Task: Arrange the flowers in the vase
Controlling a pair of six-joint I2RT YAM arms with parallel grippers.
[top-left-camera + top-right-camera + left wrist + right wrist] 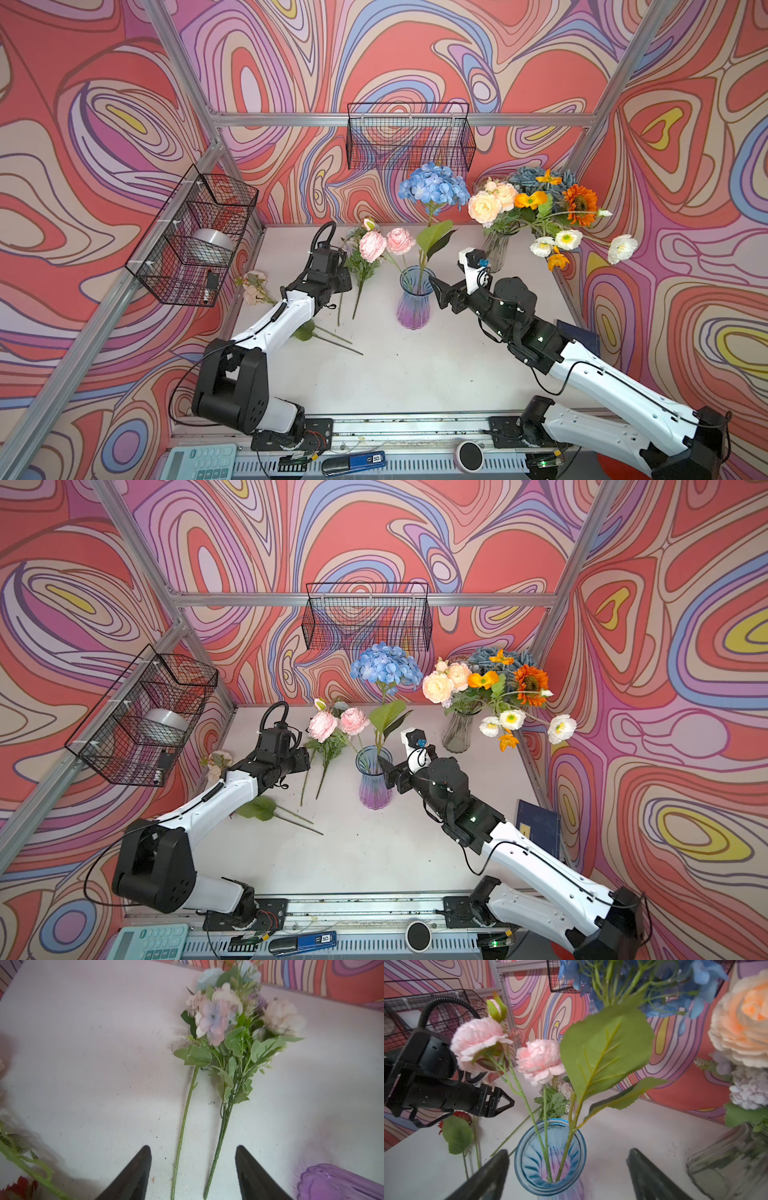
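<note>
Blue-lilac vase [415,305] holds pink flowers [400,241] and blue hydrangea [434,188] (other stems [360,262] lie flat).

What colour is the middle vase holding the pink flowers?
The vase is blue at the rim, fading to purple at the base; clearest in a top view.

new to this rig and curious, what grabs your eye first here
The eye lands on the blue-and-purple vase at the centre of the table, holding a tall blue hydrangea and pink flowers. Behind it to the right, a crowded bouquet fills a clear vase. Swirling red-and-purple walls surround everything.
</note>
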